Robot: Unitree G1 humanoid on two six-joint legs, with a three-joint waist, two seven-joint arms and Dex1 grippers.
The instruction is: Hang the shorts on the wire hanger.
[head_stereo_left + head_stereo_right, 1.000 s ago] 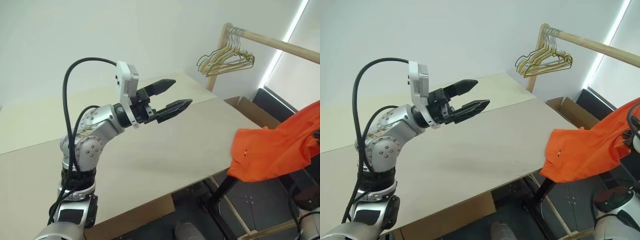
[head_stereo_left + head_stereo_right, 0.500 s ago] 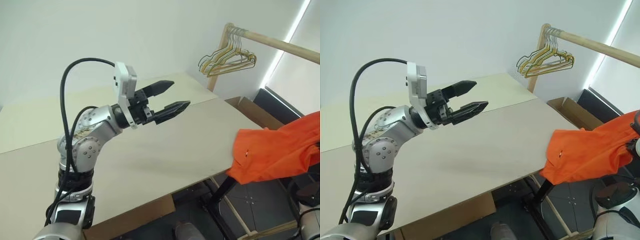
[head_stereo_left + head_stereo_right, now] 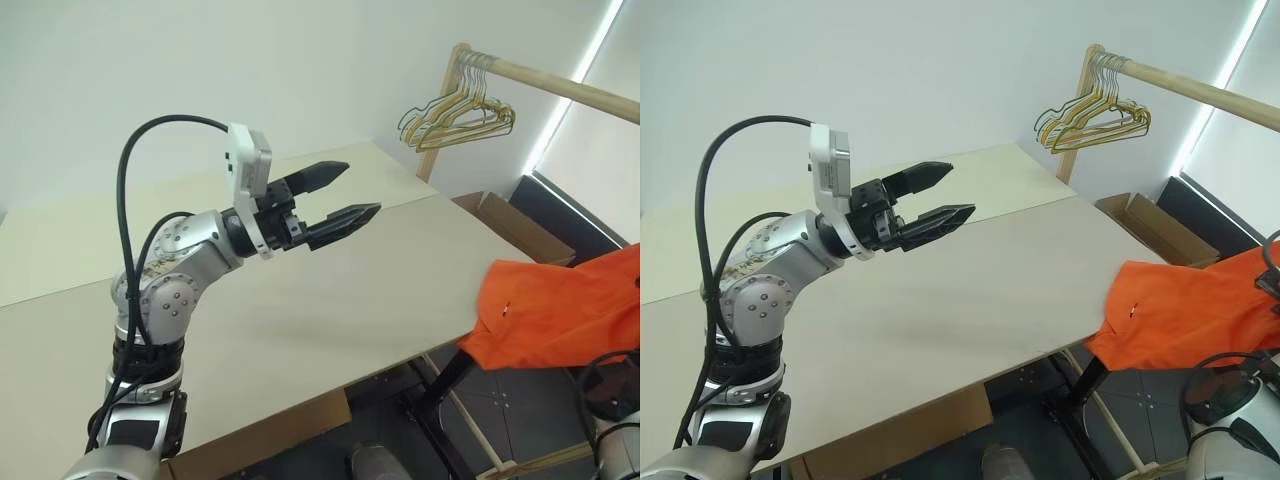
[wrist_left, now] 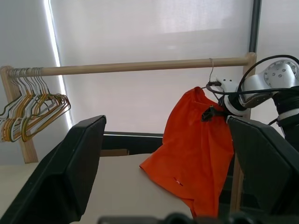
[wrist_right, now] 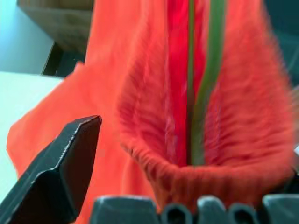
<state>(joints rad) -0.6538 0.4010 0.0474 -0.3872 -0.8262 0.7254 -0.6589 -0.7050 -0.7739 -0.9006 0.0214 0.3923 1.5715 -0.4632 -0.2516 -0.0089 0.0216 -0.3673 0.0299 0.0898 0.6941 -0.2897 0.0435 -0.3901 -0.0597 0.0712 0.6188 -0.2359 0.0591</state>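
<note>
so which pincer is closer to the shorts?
Right. The right pincer is open right at the shorts hanging by the rail; the left pincer is open above the table, well clear of them.

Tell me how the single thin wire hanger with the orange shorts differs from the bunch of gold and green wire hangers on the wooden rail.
The single thin wire hanger carries the orange shorts; the bunch of gold and green wire hangers is bare. The single hanger hangs alone near one end post of the wooden rail; the bunch crowds together at the other end. Both hook over the same rail.
</note>
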